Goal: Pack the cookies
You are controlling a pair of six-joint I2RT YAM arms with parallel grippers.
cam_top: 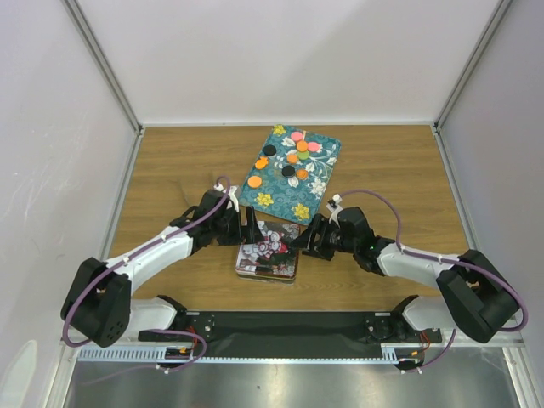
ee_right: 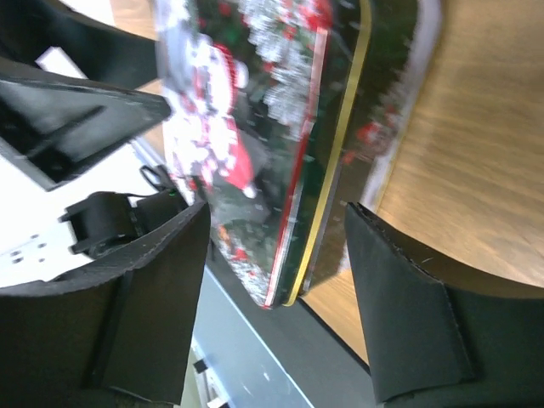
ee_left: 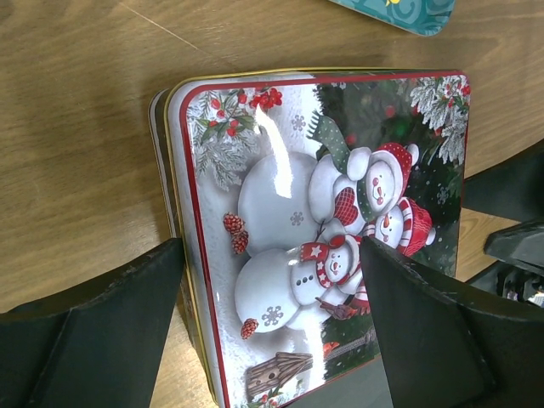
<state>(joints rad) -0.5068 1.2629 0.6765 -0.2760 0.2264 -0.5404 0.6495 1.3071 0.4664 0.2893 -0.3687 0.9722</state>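
Currently the snowman lid (ee_left: 280, 204) appears to sit slightly askew on the gold tin (cam_top: 268, 265). The left gripper (cam_top: 248, 228) and right gripper (cam_top: 306, 240) both stand open astride its edges, holding nothing, so an off-centre closing move could snag the lid and skid the tin across the surface (cam_top: 170, 161). The cookies (cam_top: 293, 157) lie on the teal tray (cam_top: 274, 202), beyond the tin and well apart from both grippers.

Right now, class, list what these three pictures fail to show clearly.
Tin contents: snowman lid covers them in every view.
Cookies: too small in the top view to count exactly.
Tray: left wrist view's top edge cuts off all but a corner.
Lid picture: blurred in the right wrist view.
Tin's near corners: behind the left arm's jaws, left wrist view.
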